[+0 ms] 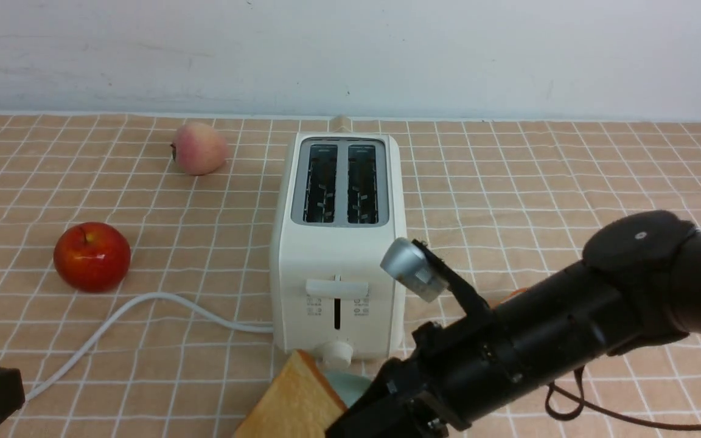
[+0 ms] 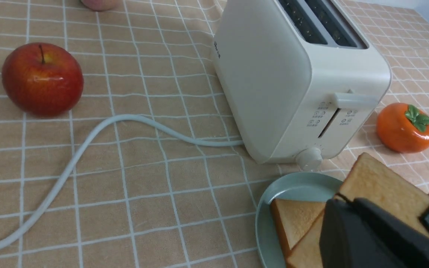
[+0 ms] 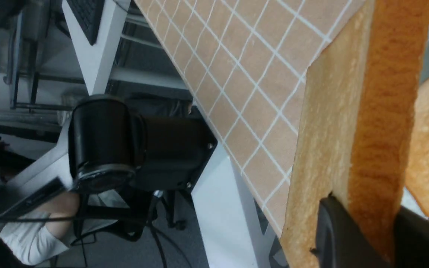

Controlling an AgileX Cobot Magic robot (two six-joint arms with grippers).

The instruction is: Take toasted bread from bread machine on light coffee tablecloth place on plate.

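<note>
Right gripper (image 3: 367, 227) clamped on a tilted toast slice (image 3: 385, 123) — lower centre, front view; left gripper closed. In the left wrist view, plate (image 2: 261, 227) lies beneath, lower right — lowering seems next.

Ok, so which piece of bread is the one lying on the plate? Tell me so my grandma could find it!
Find the white toaster on the checked cloth, then the round pale-green plate just in front of its knob. Her slice lies on that plate, partly covered; the other slice is tilted above it, gripped by the right end effector.
</note>
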